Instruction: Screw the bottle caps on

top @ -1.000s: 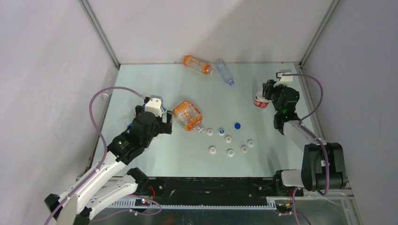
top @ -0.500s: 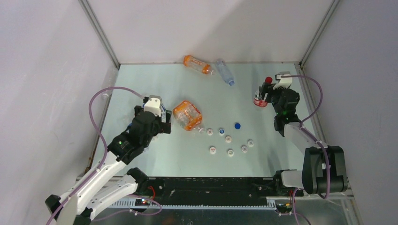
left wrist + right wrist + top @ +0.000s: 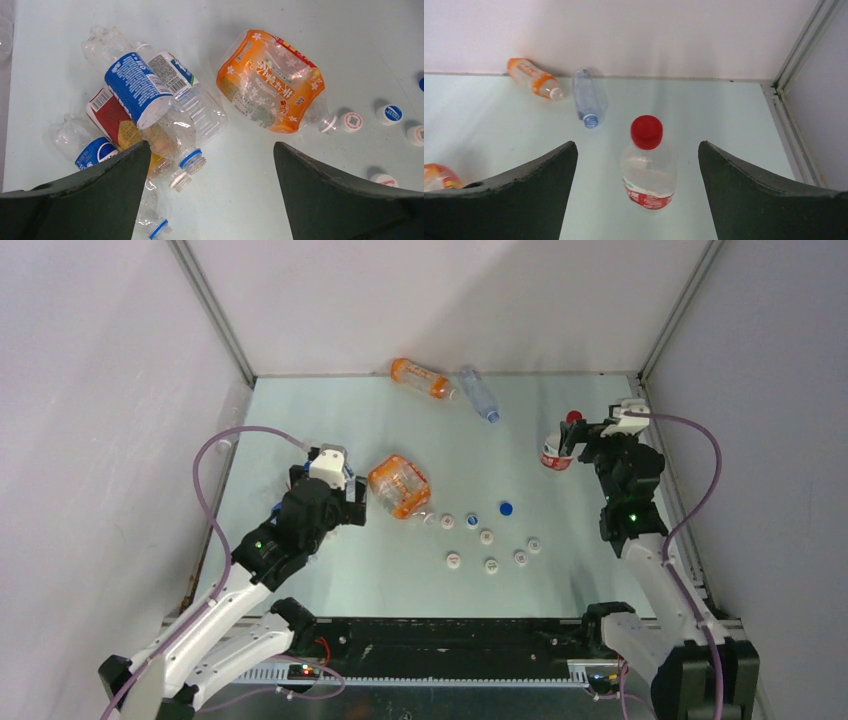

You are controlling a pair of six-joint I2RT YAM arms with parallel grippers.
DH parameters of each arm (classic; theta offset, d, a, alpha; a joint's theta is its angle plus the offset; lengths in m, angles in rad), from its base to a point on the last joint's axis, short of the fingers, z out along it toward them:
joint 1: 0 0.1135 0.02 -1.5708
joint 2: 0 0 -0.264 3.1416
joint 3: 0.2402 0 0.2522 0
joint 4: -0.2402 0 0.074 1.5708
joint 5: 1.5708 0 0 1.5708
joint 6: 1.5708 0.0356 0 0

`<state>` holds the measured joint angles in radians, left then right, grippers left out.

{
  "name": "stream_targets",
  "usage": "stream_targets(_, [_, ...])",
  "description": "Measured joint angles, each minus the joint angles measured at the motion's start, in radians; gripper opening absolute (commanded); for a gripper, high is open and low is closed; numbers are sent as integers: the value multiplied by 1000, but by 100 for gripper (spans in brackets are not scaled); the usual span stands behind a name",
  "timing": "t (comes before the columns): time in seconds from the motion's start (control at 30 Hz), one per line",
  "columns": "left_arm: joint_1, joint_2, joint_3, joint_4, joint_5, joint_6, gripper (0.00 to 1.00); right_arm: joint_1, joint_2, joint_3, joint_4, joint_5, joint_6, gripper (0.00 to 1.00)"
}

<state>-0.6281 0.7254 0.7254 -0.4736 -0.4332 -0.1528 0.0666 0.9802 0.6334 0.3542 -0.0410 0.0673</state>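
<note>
In the left wrist view, the orange bottle (image 3: 270, 87) at one o'clock bears white East Asian characters. At eight o'clock the Pepsi bottle (image 3: 92, 152) shows its globe mark. The red-labelled bottle (image 3: 107, 107) carries a barcode. The white cap (image 3: 352, 121) has a square code, and all finer print is unreadable.

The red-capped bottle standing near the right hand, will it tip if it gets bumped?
Probably: the red-capped bottle stands upright, tall and narrow, and looks empty, so likely light. Its clear walls may dent under a squeeze. Once down, its round body would likely roll.
</note>
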Motion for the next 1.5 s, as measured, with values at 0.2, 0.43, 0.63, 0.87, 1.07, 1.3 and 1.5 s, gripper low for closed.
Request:
stream_targets(0.2, [2,11,0,-1,38,33,100,139,-156,0,-117,27,34,92])
stream_targets(0.43, [26,113,26,-53,41,35,100,537,-223,13,-243,128,35,92])
stream_targets(0.63, [151,204,98,-75,35,-56,100,851,-188,14,-370,284,33,93])
stream_targets(0.87, [309,288,104,-43,45,-173,100,1005,-157,6,-414,389,40,93])
stream_targets(1.07, [443,408,126,19,46,-244,99,1033,-143,-13,-412,421,49,93])
stream_targets(1.3, [499,621,234,88,75,-289,92,1036,-107,-16,-389,430,49,93])
stream_targets(1.5, [518,732,270,105,83,-316,83,1036,-85,-16,-360,429,47,93])
